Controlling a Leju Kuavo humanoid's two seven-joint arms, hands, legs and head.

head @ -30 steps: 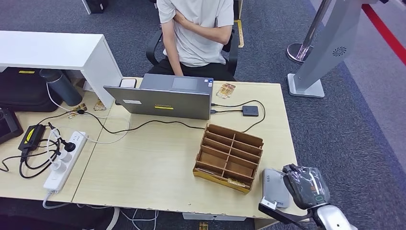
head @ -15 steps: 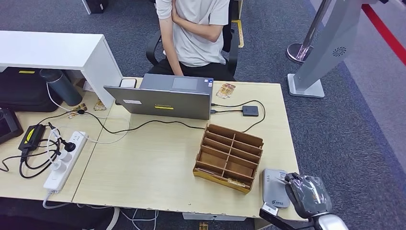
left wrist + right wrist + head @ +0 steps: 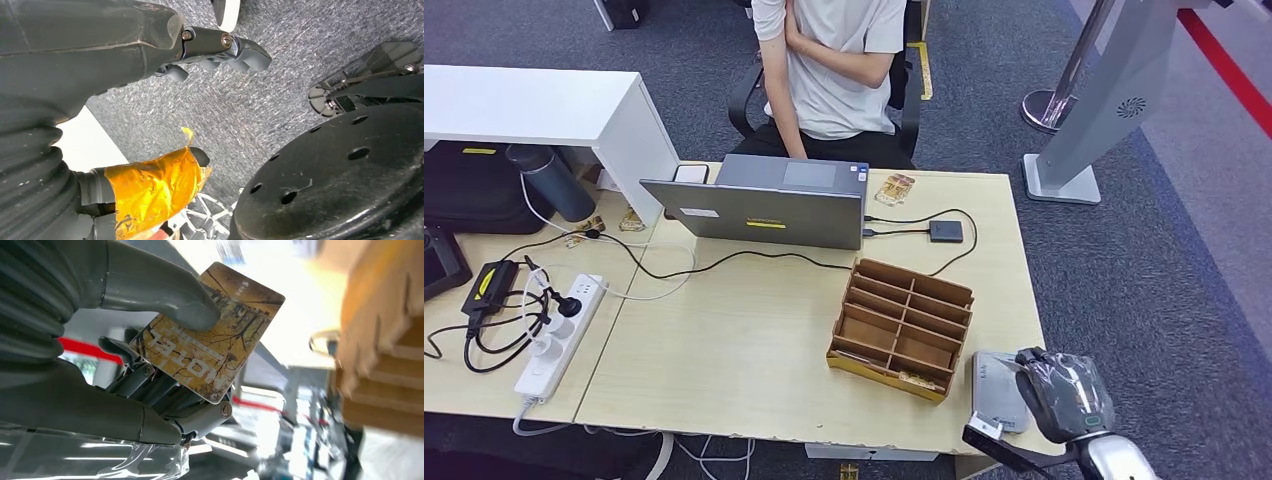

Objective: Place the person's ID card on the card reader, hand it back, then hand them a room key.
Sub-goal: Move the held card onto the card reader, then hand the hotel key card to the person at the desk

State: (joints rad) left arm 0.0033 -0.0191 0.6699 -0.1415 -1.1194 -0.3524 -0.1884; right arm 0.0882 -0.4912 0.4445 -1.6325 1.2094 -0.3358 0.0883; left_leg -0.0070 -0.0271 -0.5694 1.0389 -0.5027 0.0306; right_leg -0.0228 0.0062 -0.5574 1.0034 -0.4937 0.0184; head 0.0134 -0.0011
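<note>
Room key card [image 3: 210, 335], printed "HOTEL", is pinched in the right hand [image 3: 165, 360]: thumb on the printed face, fingers behind it. Most of the card sticks out past the thumb.

Head view puts the right hand [image 3: 1064, 392] at the near right corner of the table [image 3: 744, 350], just beside the grey card reader [image 3: 996, 388], near edge of the reader partly hidden by the hand. Wooden card organizer [image 3: 904, 325] is just left of the reader, one card lying in its front row. Person [image 3: 834, 60] sits at the far side, behind the laptop [image 3: 764, 205], arms folded, no hand offered yet.

My read: the step in hand is the key handover.
- carry the card up and over the organizer and laptop, not through them
- hold the pinch as is; grip sits midway along one long side, but a bump could still pivot the card
- present a free end toward the person, let go only once they have it

Left hand [image 3: 165, 60] hangs over the carpet, fingers loosely apart, holding nothing.
</note>
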